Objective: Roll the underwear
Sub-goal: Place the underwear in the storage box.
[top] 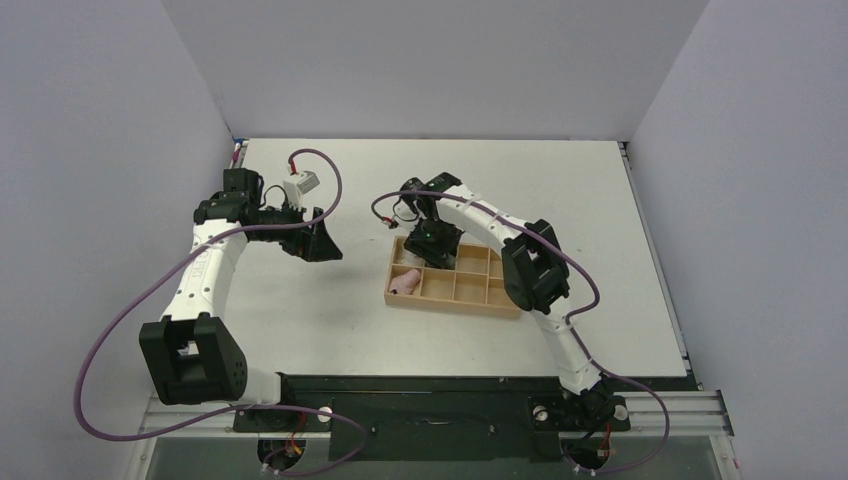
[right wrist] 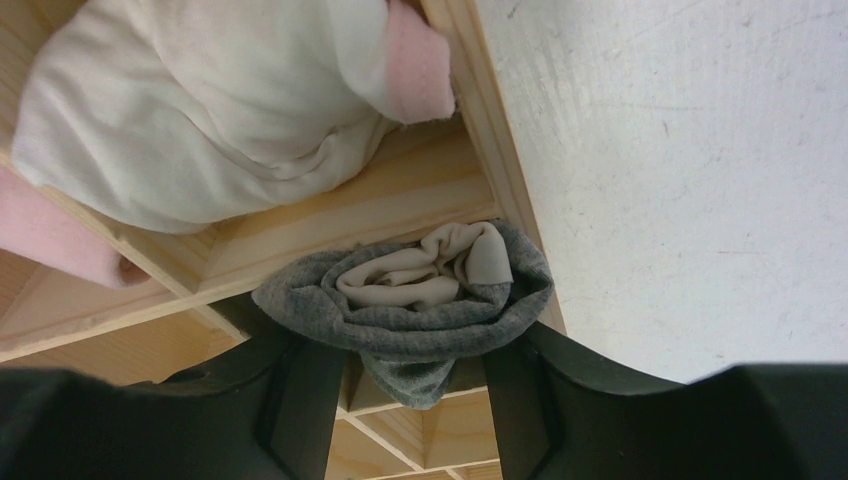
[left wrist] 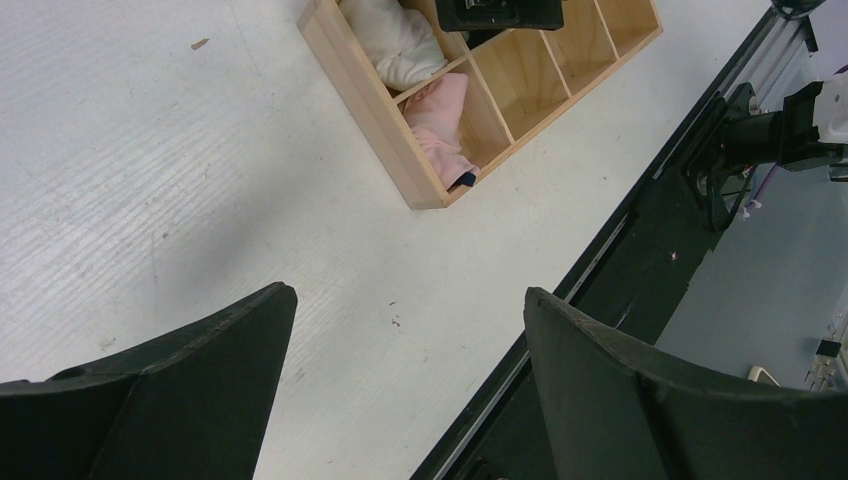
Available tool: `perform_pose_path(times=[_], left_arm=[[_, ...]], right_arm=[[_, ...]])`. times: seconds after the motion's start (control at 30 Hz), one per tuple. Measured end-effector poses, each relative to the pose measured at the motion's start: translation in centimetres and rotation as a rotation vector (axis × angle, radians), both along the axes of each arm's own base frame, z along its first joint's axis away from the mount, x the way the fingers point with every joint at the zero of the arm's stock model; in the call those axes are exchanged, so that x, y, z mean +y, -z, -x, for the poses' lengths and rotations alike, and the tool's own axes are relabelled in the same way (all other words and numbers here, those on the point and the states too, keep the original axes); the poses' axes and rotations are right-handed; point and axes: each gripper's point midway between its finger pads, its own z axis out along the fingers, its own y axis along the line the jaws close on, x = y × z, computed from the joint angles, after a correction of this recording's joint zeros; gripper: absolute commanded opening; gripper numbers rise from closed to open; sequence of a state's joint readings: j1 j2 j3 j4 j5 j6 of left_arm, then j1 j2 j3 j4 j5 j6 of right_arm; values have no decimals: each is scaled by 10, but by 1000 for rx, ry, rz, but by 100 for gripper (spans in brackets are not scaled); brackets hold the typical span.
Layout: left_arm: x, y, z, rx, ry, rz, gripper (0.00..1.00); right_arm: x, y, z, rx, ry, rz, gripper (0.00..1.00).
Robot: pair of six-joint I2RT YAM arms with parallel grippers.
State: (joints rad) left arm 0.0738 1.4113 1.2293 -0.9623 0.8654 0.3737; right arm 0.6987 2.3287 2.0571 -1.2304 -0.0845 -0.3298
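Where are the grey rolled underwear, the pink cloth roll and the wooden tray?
underwear (right wrist: 410,332), right wrist view, grey outer wrap.
pink cloth roll (left wrist: 440,125), left wrist view, middle of the fabric.
wooden tray (left wrist: 375,110), left wrist view, its outer side wall.

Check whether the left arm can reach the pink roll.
Probably yes: the pink roll lies uncovered in the wooden tray's corner compartment, with only bare table between it and the left fingers.

A robotics lab test cell is suggested: a white worktop (top: 300,320) is boxed in by plain pale walls (top: 420,60), and a left arm (top: 205,275) and right arm (top: 560,340) are bolted beside an aluminium rail (top: 680,405).
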Motion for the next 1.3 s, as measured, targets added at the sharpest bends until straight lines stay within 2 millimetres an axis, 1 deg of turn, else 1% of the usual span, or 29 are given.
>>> perform_pose_path(times=[0.27,0.43,0.5,0.77,0.87,1.0,1.3], left_arm=[[0,1,0,4,0,1,83],[0,3,-1,10,0,1,84],[0,3,-1,11,0,1,84],[0,3,-1,12,0,1,84],[0,3,-1,13,0,1,84],[0,3,-1,13,0,1,84],[2,3,-2,13,-7,1,84]], right_arm=[[-3,-2,0,17,13,-12,49],[-3,-11,-2,18,23,-28,52],[-4,-15,-4,12,27,-37,52],[-8,-50,-12,-44,51,-91,52],[-7,-59,-14,-53,61,-116,52],[-2,-65,-12,-43,67,-152,52],[15,-66,-12,-20,72,-242,50]])
